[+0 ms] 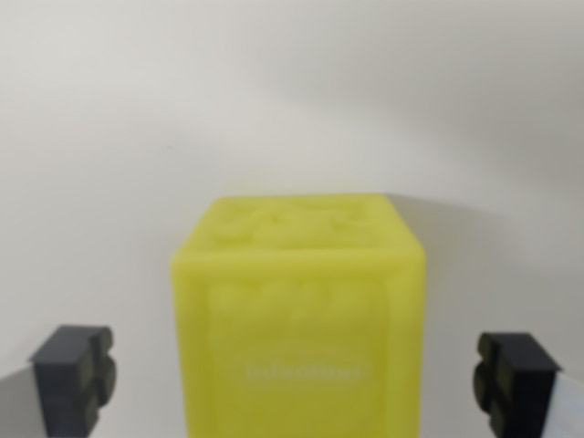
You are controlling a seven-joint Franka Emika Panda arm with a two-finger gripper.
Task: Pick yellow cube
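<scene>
left dark grey plastic fingertip [73, 376] well clear of the cube | translucent yellow plastic cube [298, 319] on the plain white table surface [274, 100], centred between spread jaws of the gripper [294, 379] | right dark fingertip [513, 379] also apart, nothing gripped

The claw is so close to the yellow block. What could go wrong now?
The claw is open, with clear gaps either side of the yellow plastic cube. The gap on the wrist view's right looks narrower, so the dark right finger might touch first and nudge the cube sideways. The cube's smooth-looking sides might also slip when squeezed.
</scene>
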